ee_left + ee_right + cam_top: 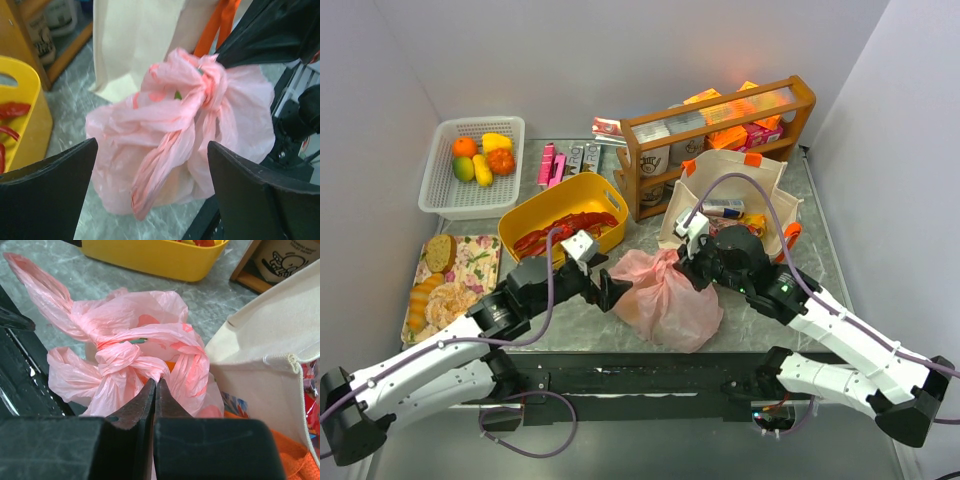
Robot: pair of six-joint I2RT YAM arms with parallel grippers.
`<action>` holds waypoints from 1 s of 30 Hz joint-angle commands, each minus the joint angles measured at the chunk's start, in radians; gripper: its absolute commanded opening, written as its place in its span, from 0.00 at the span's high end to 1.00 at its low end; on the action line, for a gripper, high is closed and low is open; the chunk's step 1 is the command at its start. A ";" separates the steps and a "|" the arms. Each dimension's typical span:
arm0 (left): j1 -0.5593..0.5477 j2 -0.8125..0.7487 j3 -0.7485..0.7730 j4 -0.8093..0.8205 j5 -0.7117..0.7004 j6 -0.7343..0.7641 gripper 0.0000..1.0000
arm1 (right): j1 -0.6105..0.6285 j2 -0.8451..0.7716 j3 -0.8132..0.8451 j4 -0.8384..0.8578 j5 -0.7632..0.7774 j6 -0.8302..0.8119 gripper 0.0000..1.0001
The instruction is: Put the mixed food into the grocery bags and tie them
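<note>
The thin pink plastic bag (665, 300) lies mid-table, bulging, its handles twisted into a knot (120, 357). My right gripper (685, 262) is shut on a twisted handle strand right at the knot (155, 382). My left gripper (612, 291) is open at the bag's left side. In its wrist view a loose twisted handle (160, 165) hangs between the wide-apart fingers (50, 195), untouched. The cream canvas tote (735, 195) with orange handles (217, 25) stands behind the bag, a slim can (723, 209) and packets inside. An orange (465, 146) and yellow fruit (497, 141) lie in the white mesh basket (440, 200).
A yellow tub (520, 215) with the red lobster (565, 228) sits left of the bag. A wooden rack (715, 135) with orange and pink boxes stands behind the tote. A floral tray (480, 265) with bread is at the left. Small packets (565, 160) lie at the back.
</note>
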 commanded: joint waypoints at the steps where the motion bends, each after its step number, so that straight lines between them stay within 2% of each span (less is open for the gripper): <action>1: 0.013 0.046 -0.002 -0.007 0.061 -0.032 0.05 | -0.007 -0.015 0.060 -0.007 0.018 -0.006 1.00; 2: 0.013 0.056 -0.004 0.003 0.075 -0.035 0.06 | -0.007 -0.015 0.058 -0.008 0.016 -0.006 1.00; 5: 0.013 0.104 -0.011 0.039 0.092 -0.045 0.31 | -0.007 -0.016 0.069 -0.031 0.019 -0.003 1.00; 6: 0.013 0.113 -0.019 0.049 0.075 -0.052 0.52 | -0.005 -0.018 0.073 -0.041 0.021 -0.003 1.00; 8: 0.015 0.141 -0.027 0.076 0.066 -0.058 0.78 | -0.005 -0.019 0.095 -0.088 0.048 -0.006 1.00; 9: 0.015 0.150 -0.030 0.078 0.055 -0.065 0.99 | -0.005 -0.022 0.102 -0.102 0.058 -0.006 1.00; 15: 0.018 0.175 -0.040 0.041 -0.057 -0.088 0.99 | -0.004 -0.060 0.161 -0.231 0.215 -0.008 1.00; 20: 0.021 0.178 -0.050 0.015 -0.113 -0.101 0.99 | -0.005 -0.114 0.161 -0.232 0.291 -0.001 1.00; 23: 0.022 0.156 -0.071 0.004 -0.156 -0.128 0.99 | -0.007 -0.116 0.135 -0.217 0.413 0.038 1.00; 25: 0.022 0.118 -0.089 -0.008 -0.194 -0.148 0.99 | -0.013 -0.114 0.106 -0.202 0.501 0.061 1.00; 30: 0.032 -0.035 -0.160 -0.049 -0.337 -0.223 0.99 | -0.064 -0.143 0.037 -0.154 0.567 0.149 1.00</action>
